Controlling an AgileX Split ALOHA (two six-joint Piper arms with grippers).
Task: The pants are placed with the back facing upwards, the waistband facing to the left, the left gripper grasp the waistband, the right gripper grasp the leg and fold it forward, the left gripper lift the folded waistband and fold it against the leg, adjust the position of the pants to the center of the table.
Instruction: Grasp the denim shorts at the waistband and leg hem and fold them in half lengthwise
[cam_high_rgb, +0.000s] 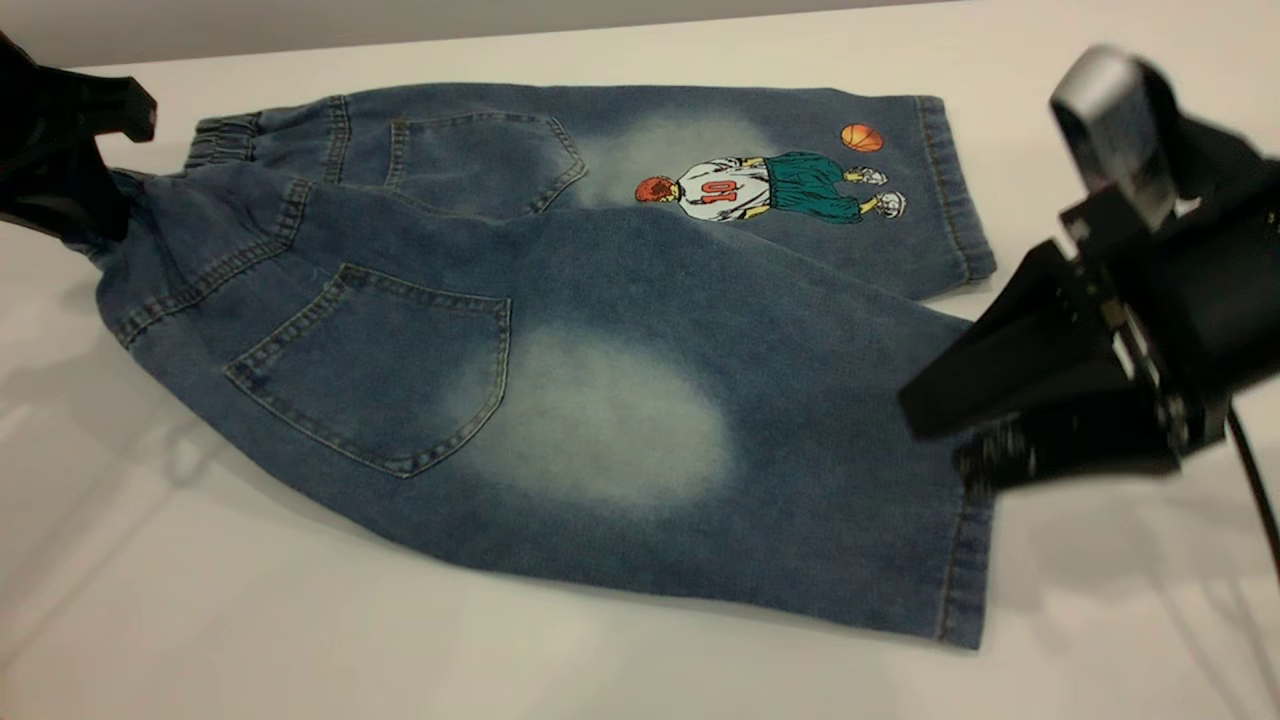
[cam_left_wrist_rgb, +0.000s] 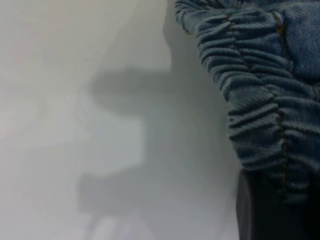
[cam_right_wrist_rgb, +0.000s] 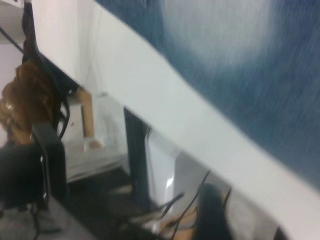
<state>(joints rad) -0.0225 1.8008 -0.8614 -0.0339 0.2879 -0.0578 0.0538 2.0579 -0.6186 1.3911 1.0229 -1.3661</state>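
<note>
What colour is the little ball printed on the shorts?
Orange; the small printed basketball shows best in the exterior view.

My left gripper (cam_high_rgb: 95, 215) is at the far left edge, clamped on the waistband (cam_high_rgb: 222, 140) and holding it raised. My right gripper (cam_high_rgb: 950, 440) is low at the right, hovering beside the leg (cam_high_rgb: 700, 470) hem.

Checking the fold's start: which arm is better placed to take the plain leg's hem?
Right, likely: the right gripper hovers beside the leg hem, while the left gripper is at the waistband, far across the pants.
</note>
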